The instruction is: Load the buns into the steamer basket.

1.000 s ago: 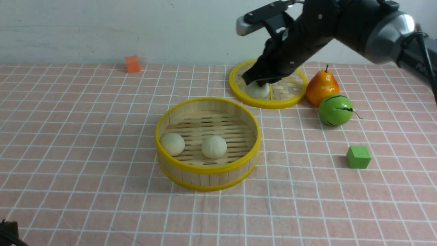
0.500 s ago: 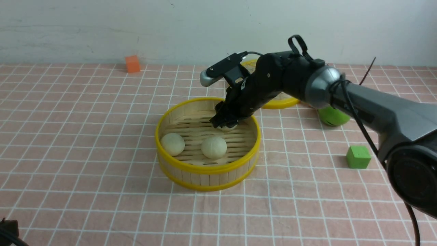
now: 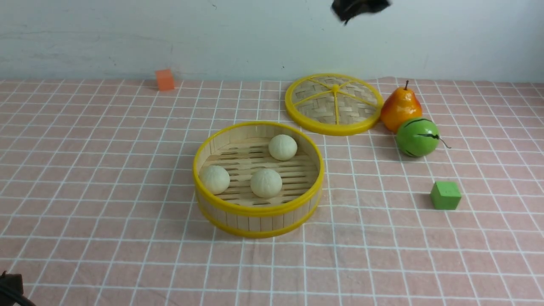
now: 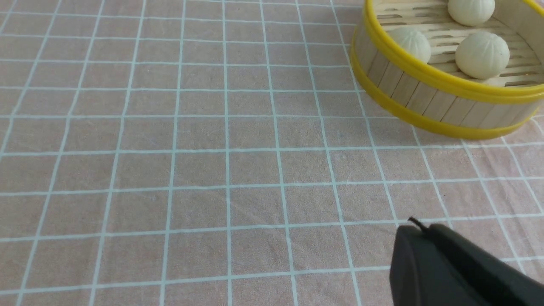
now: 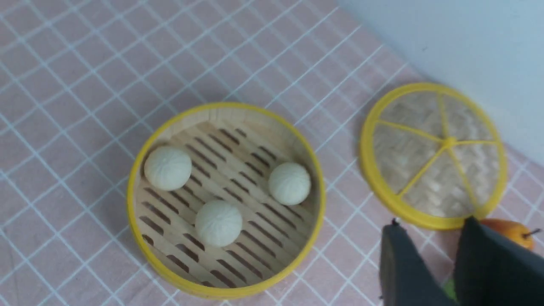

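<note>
Buns (image 3: 282, 147), three counted, sit inside one steamer basket (image 3: 258, 210).

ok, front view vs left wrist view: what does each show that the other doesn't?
Front only: flat woven yellow-rimmed lid, orange-yellow pear, green striped round fruit, green cube, orange cube.
Left wrist only: a close view of the left gripper, whose tip alone shows in the front view, dark jaws together, holding nothing, above the pink checked cloth.
Both: round bamboo steamer basket with three cream-white buns inside, on that cloth; the wrist view crops the basket.
</note>
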Motion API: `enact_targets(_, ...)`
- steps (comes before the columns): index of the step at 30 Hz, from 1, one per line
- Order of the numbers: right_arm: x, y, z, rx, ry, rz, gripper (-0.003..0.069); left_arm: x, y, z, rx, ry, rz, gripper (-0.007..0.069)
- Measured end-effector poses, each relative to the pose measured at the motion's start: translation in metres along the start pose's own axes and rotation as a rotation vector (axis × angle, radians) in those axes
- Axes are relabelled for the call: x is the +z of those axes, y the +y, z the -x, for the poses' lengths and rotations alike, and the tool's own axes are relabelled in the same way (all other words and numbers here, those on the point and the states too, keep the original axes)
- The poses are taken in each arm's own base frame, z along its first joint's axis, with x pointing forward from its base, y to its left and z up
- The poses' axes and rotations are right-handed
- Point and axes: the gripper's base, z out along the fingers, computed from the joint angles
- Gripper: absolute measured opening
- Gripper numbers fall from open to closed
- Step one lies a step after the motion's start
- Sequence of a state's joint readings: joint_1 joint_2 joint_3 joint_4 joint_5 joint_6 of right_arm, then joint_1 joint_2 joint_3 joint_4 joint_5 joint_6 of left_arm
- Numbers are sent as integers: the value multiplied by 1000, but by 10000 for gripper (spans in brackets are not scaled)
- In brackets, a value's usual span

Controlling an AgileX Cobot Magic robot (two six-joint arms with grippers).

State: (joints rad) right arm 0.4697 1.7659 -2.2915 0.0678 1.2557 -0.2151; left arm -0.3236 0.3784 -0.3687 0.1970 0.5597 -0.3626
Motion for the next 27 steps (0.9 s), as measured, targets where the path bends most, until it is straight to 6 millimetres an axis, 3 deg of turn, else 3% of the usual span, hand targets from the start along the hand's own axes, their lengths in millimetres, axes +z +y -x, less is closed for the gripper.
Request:
enact_targets(1,-3,0,0,7,-4,-4,117,0,0,0,0,0,0,14)
enact_targets(3,-34,3,-5,37,-27,-12,9,0,0,0,0,0,0,17)
enact_targets(4,-34,3,-5,38,-27,-12,3,0,0,0,0,0,0,17)
enact_targets(5,-45,6,-15,49,-9,1,-16,0,0,0,0,0,0,18)
enact_targets(8,-52,17,-53,71,100,47,-16,0,0,0,0,0,0,21)
enact_targets(9,-52,17,-56,72,108,50,-16,0,0,0,0,0,0,21)
enact_targets(11,-48,24,-87,90,172,65,-12,0,0,0,-1,0,0,21)
enact_targets(13,-37,37,-155,141,167,62,-8,0,0,0,-1,0,0,22)
enact_targets(15,-35,44,-190,161,154,64,-6,0,0,0,-1,0,0,25)
enact_targets(16,-33,49,-218,177,118,58,-5,0,0,0,-1,0,0,28)
enact_targets(21,-24,66,-310,218,114,43,-2,0,0,0,-2,0,0,33)
enact_targets(27,-17,80,-393,235,180,31,0,0,0,0,-2,0,0,35)
